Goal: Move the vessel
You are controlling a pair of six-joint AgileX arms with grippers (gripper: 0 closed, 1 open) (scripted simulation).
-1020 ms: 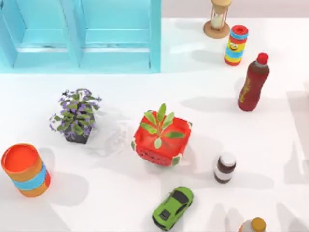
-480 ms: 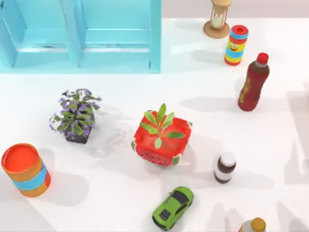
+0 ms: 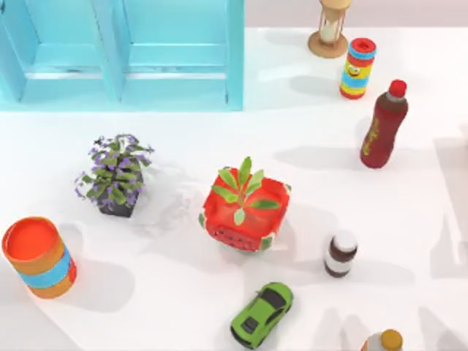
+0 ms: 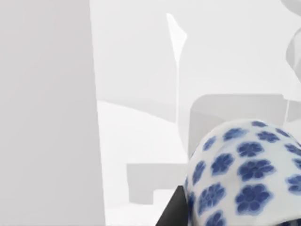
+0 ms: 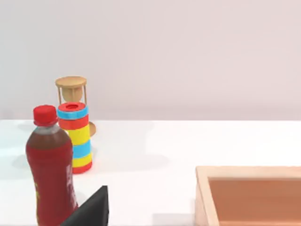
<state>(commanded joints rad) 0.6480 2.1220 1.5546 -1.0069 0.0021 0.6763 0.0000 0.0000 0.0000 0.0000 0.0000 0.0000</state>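
An orange container stands upright at the near left corner of the table (image 3: 183, 307), open mouth up, and its red-orange inside looks bare. The vessel is the white one with blue flowers at my left gripper, so I judge the move has begun.

Just beyond the orange container, toward the middle, sits a small dark pot of purple flowers (image 3: 115, 178), near but apart. The red watermelon-patterned planter (image 3: 244, 213) holds a green leafy plant at the table's centre, well apart from the container. A green toy car (image 3: 262, 314) lies in front of the planter, a small dark jar with a white cap (image 3: 341, 253) to its right, and another capped bottle (image 3: 382, 341) pokes in at the near edge.

Along the right stand a red drink bottle (image 3: 383, 135), a striped smiley tube (image 3: 357, 68) and a wooden hourglass (image 3: 329, 29). A light-blue cabinet (image 3: 124, 55) fills the far left.

My left wrist view shows the white vessel with blue flowers (image 4: 244, 174); my right wrist view shows a wooden tray (image 5: 249, 195), seemingly bare. For either tool, I cannot tell open or closed.
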